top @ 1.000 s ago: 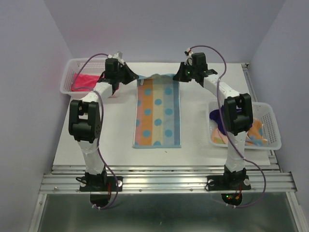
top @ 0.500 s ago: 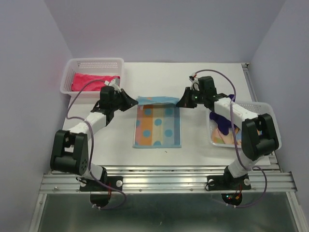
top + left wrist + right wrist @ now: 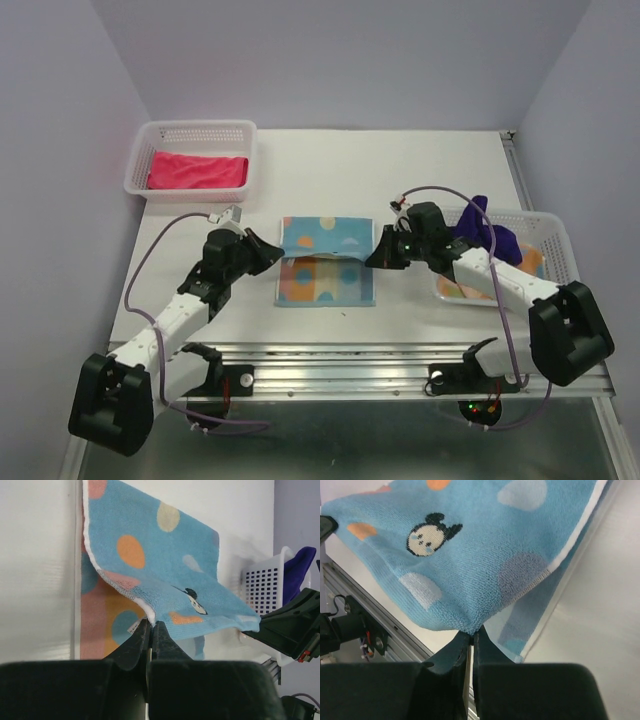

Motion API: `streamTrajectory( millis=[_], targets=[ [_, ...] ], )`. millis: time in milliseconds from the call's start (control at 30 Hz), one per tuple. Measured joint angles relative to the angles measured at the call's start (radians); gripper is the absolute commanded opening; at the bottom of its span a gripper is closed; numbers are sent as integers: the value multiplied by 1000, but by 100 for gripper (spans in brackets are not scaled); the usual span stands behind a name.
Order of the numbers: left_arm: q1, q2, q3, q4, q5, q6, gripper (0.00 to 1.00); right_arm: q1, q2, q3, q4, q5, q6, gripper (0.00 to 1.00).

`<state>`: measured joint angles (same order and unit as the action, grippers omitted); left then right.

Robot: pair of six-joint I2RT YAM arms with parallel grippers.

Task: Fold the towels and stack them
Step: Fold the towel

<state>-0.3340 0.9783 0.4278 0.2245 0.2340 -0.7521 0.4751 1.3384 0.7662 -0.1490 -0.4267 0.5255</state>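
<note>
Two robot arms reach low over a white table (image 3: pixel 420 170), seen from above. Each one pinches a corner of the same light blue dotted towel (image 3: pixel 326 236), which sits at the centre of the frame near the lower table edge. The left gripper (image 3: pixel 277 256) has its fingers pressed together on the towel's left corner. The right gripper (image 3: pixel 374 258) is clamped the same way on the right corner.

Between them the held edge hangs lifted over the rest of the cloth. The blue side with orange and yellow dots faces up, and the part lying flat beneath shows orange and blue stripes. In both wrist views we see a small cartoon face on the blue side.

At upper left, a white mesh basket (image 3: pixel 200 125) holds a magenta-pink towel (image 3: pixel 198 170), lying flat. At right, a second mesh basket (image 3: pixel 562 255) holds two more cloths — a dark purple towel (image 3: pixel 495 238) rising over its upper rim, and an orange patterned towel (image 3: pixel 533 262) just beside it.
</note>
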Motion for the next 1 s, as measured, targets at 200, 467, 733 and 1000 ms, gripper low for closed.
streamTrajectory(
  millis=[200,467,733,1000],
  targets=[
    [-25,-49,-71,-42,-23,-34,0,37,-20,-73,-2,16,23,1],
    [-42,-191,-151,-87,-17,-58,0,57,-57,-150,-7,16,25,2],
    [-64,-174,-212,-112,3,-72,0,71,-39,-191,-8,8,28,7],
    [-66,-168,-213,-130,5,-94,29,84,9,-194,-37,11,23,52]
  ],
)
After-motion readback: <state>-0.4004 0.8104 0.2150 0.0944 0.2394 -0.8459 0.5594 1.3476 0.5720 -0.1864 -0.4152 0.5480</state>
